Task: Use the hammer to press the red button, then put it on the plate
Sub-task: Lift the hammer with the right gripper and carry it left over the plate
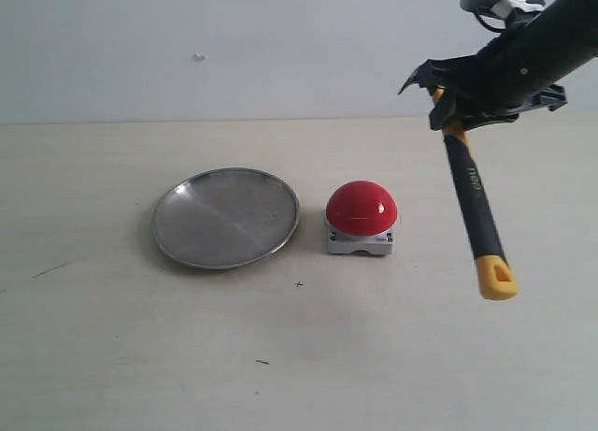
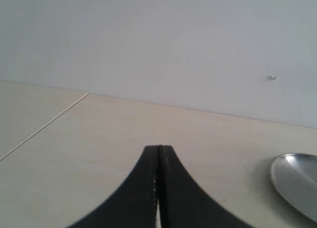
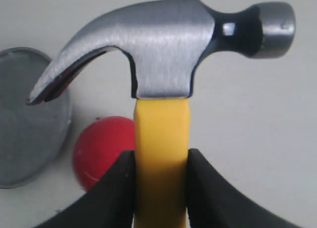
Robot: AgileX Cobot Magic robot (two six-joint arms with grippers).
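My right gripper (image 1: 448, 108) is shut on the hammer (image 1: 475, 211) just below its head, high above the table at the right. The handle hangs down towards the front, its yellow end lowest. In the right wrist view the jaws clamp the yellow neck of the hammer (image 3: 161, 134), with my right gripper (image 3: 161, 161) up and to the right of the red button (image 3: 101, 149). The red button (image 1: 362, 209) sits on its grey-white base mid-table, left of the hammer. The silver plate (image 1: 226, 216) lies left of the button, bare. My left gripper (image 2: 158, 151) is shut on nothing, high over the table; the plate (image 2: 297, 181) shows at that view's edge.
A pale wall rises behind the beige table (image 1: 140, 356). A seam line (image 2: 44, 124) crosses the tabletop in the left wrist view. Small dark specks (image 1: 263, 362) dot the table in front of the plate and button.
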